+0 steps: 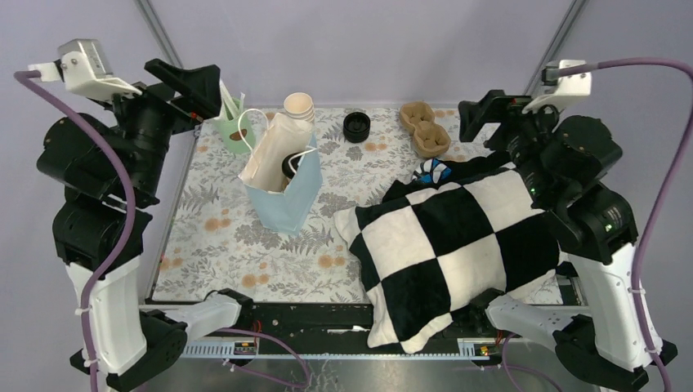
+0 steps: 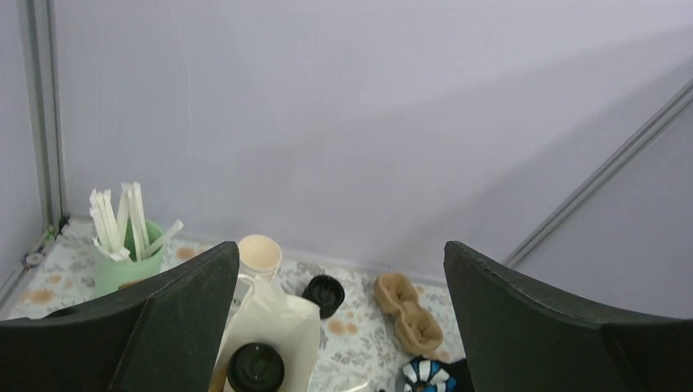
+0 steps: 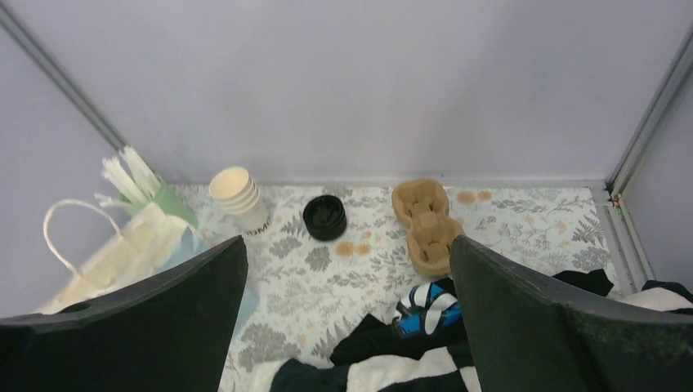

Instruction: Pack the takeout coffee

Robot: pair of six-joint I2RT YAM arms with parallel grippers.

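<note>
Nothing can be read anywhere: no word, number or brand. The cup stack (image 3: 241, 204) by the far edge has a dark print low on its side, too small to make out. The green cup (image 1: 234, 137) at the far left corner carries an illegible brown mark. The coffee (image 2: 256, 367) sits in the bag (image 1: 294, 200), its side hidden.
</note>
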